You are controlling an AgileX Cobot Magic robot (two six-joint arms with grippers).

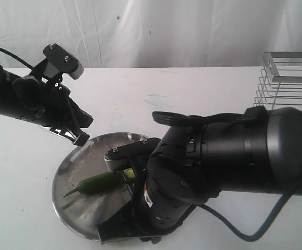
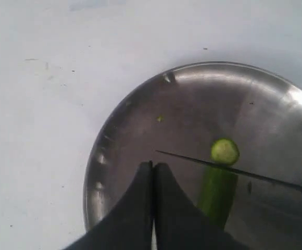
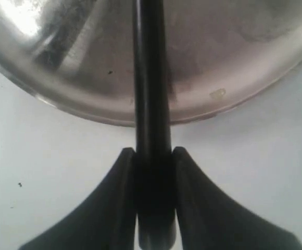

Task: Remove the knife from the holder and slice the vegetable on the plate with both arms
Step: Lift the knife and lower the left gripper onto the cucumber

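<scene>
The green vegetable lies on the round steel plate. In the left wrist view the knife shows as a thin dark blade crossing the vegetable, with a round cut face just beyond it. My right gripper is shut on the knife's black handle at the plate's near rim; in the exterior view its own arm hides it. My left gripper is shut and holds nothing. It hovers over the plate's far-left part, beside the vegetable and apart from it.
The silver wire holder stands at the back right, partly behind the bulky right arm. A cable trails off that arm onto the white table. A small green fleck lies on the plate.
</scene>
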